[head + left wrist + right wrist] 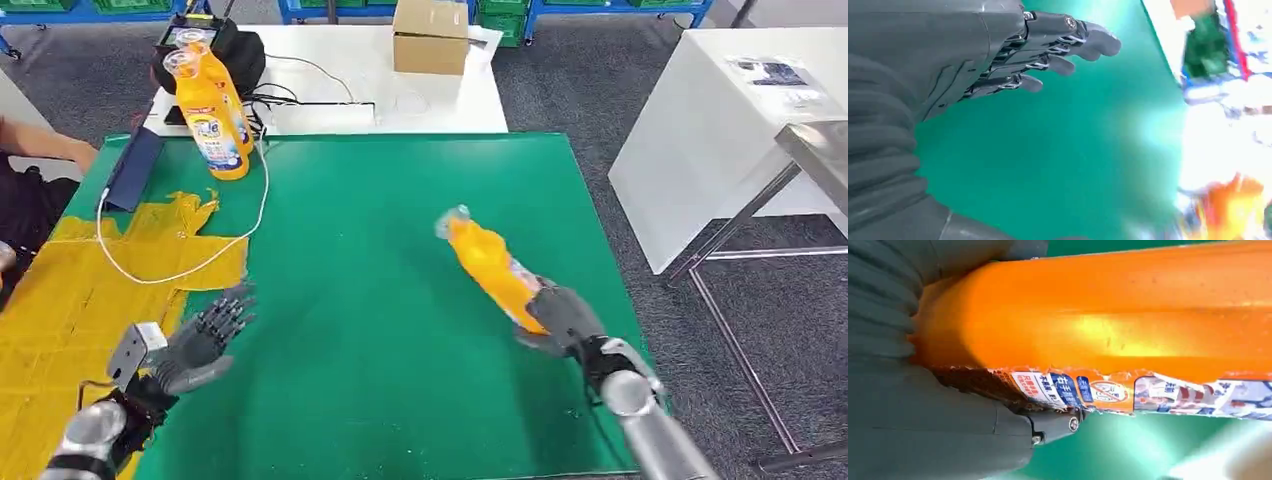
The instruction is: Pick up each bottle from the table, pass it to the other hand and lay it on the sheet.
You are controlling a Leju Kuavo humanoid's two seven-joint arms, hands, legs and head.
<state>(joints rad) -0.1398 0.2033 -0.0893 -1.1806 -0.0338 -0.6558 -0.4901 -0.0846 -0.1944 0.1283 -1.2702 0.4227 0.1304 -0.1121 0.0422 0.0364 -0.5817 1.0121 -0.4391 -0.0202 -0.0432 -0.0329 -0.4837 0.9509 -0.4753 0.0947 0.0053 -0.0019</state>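
Note:
My right hand (562, 318) grips an orange bottle (490, 262) by its base, held tilted above the green mat (400, 300) with its clear cap pointing up and to the left. Up close, the same bottle (1128, 320) shows its orange body and torn label against my right hand (923, 430). My left hand (205, 338) hovers open over the mat's left edge, fingers spread; its fingers (1058, 45) reach out over green. Two more orange bottles (212, 105) stand upright at the mat's far left corner. The yellow sheet (90, 290) lies at the left.
A white cable (200, 255) runs across the sheet and mat. A dark flat device (132, 168) lies near the standing bottles. Behind are a white table (400, 95) with a cardboard box (431, 36) and black gear (240, 55). A person's arm (45, 142) is at far left.

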